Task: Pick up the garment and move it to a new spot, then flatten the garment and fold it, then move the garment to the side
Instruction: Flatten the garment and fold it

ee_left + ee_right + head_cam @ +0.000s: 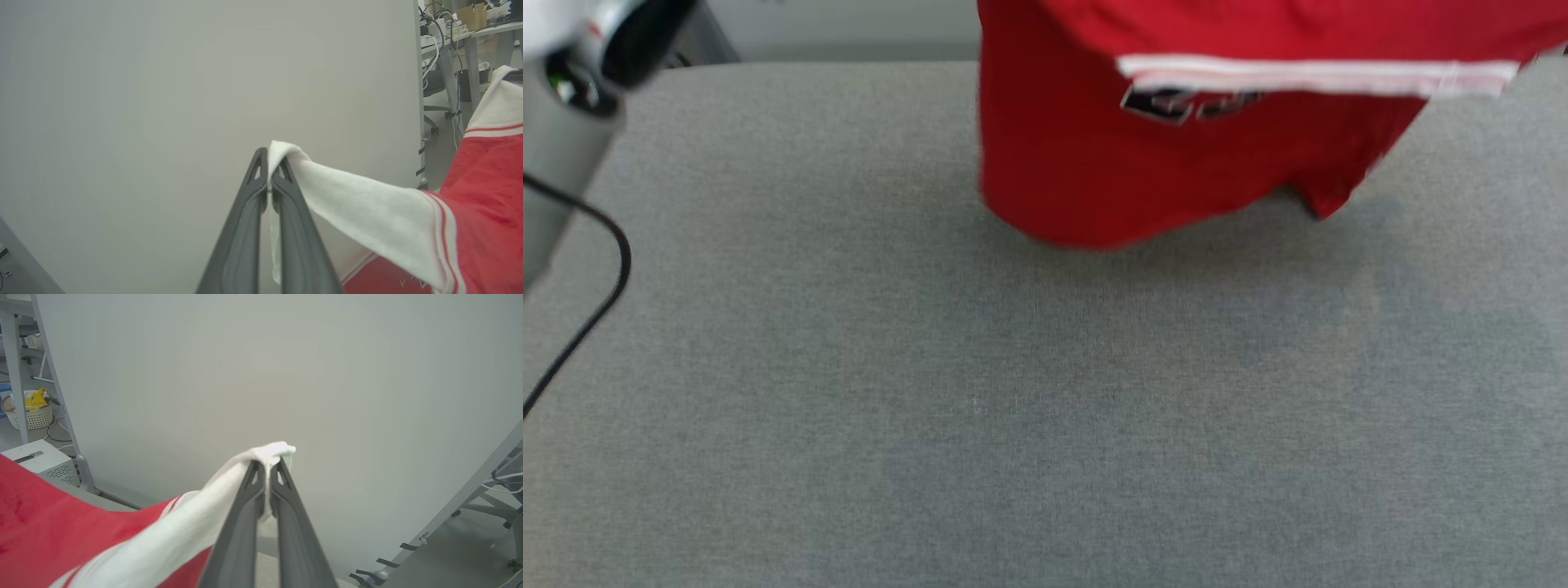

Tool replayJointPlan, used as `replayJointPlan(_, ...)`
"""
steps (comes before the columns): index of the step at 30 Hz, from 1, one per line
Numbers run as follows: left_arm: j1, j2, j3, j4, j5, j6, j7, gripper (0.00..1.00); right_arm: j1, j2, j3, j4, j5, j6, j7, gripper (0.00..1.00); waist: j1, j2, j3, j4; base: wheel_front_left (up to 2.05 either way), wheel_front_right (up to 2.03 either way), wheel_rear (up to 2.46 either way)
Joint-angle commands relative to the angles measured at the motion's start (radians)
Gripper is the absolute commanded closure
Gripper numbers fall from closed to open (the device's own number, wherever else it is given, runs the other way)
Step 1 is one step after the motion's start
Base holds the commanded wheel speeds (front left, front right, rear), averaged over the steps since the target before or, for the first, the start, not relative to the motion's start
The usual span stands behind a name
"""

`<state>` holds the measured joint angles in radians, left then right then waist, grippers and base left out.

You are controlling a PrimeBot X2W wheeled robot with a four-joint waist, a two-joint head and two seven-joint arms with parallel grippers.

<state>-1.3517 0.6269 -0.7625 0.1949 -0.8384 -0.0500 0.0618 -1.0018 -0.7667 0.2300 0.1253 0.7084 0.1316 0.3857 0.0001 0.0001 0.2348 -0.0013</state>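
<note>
Soft, light garment hangs limp — left gripper and right gripper each pinched shut on what looks like a white sleeve end, sensible holds for spreading it.

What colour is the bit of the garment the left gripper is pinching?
White sleeve fabric of the garment, clearest in the left wrist view.

Grey cloth-topped table, red garment hanging over its far part
</note>
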Motion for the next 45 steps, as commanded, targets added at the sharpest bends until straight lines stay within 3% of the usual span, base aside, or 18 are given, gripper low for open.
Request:
replayJointPlan(1,-0.06,-0.016,0.006,0.035,0.021,-0.011,-0.005,1.0,-0.071,0.015,0.019,0.039,-0.025,-0.001,-0.018,1.0,-0.0001,-0.0001,0.084,-0.013,0.0,0.0,0.0)
replayJointPlan(12,-0.385,-0.098,0.035,0.284,0.103,-0.045,-0.074,1.0,-0.557,0.127,0.141,0.389,-0.201,-0.001,-0.2,1.0,-0.0001,-0.0001,0.257,-0.023,0.0,0.0,0.0)
replayJointPlan(17,-0.466,-0.104,0.046,0.322,0.13,-0.04,-0.106,1.0,-0.723,0.17,0.177,0.519,-0.247,-0.001,-0.285,1.0,-0.0001,-0.0001,0.31,-0.027,0.0,0.0,0.0)
replayJointPlan(23,-0.468,-0.077,0.072,0.345,0.109,-0.037,-0.12,1.0,-0.817,0.218,0.223,0.648,-0.249,-0.001,-0.337,1.0,-0.0001,-0.0001,0.343,-0.027,0.0,0.0,0.0)
replayJointPlan(33,-0.289,-0.046,0.068,0.345,0.065,-0.042,-0.194,1.0,-0.721,0.272,0.334,0.757,-0.165,-0.001,-0.461,1.0,-0.0001,-0.0001,0.346,-0.02,0.0,0.0,0.0)
replayJointPlan(45,0.054,-0.016,0.043,0.331,0.011,-0.027,-0.286,1.0,-0.392,0.265,0.471,0.694,-0.021,-0.001,-0.61,1.0,-0.0001,-0.0001,0.226,-0.019,0.0,0.0,0.0)
